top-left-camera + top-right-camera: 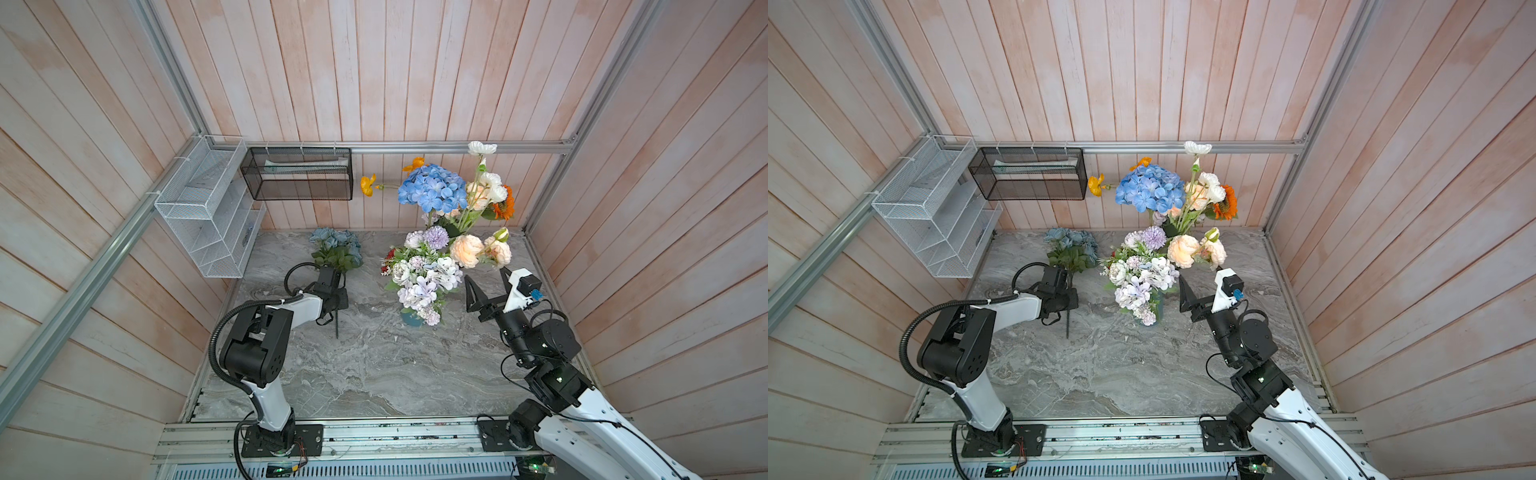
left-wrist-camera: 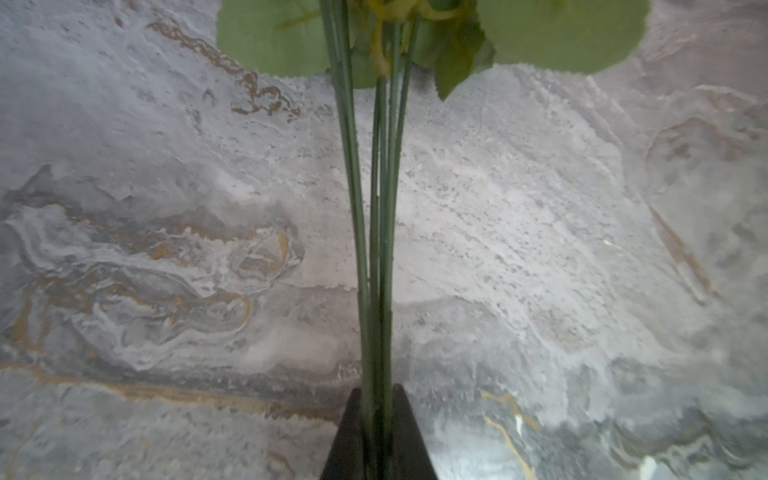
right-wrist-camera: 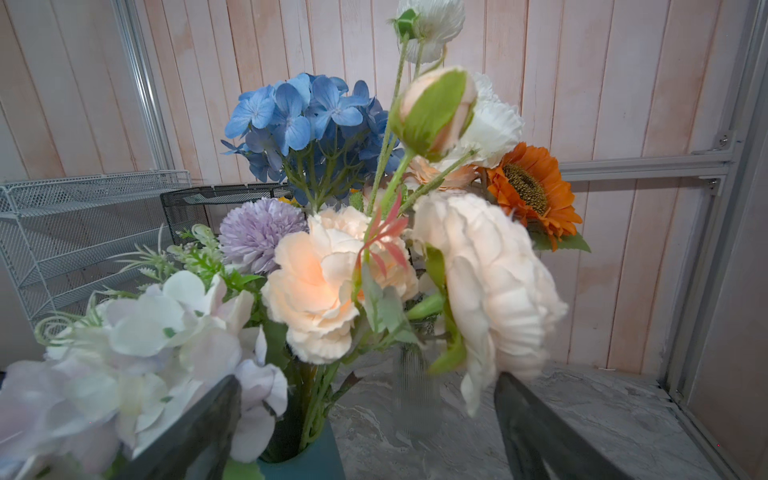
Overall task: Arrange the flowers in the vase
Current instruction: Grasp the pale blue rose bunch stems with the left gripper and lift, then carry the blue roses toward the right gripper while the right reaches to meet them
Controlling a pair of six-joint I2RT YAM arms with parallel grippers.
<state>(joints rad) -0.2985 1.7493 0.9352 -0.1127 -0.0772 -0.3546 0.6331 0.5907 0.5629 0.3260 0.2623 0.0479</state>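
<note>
A bunch of dusty-blue flowers (image 1: 336,246) (image 1: 1071,245) lies on the marble table, its stem end (image 1: 337,328) pointing toward the front. My left gripper (image 1: 334,300) (image 1: 1065,301) (image 2: 376,409) is shut on its green stems (image 2: 376,249), well below the leaves. A teal vase (image 1: 409,319) (image 3: 309,457) holds white-lilac sprays (image 1: 424,279). Behind it, a clear ribbed vase (image 3: 415,392) holds a blue hydrangea (image 1: 432,189), peach roses (image 1: 467,250) and an orange sunflower (image 1: 505,206). My right gripper (image 1: 486,276) (image 1: 1200,276) (image 3: 365,378) stands open and empty beside the vases.
A white wire basket (image 1: 208,208) and a black mesh basket (image 1: 299,174) hang on the walls at back left. An orange poppy (image 1: 368,185) juts left from the bouquet. Aluminium frame rails (image 1: 415,146) border the wooden walls.
</note>
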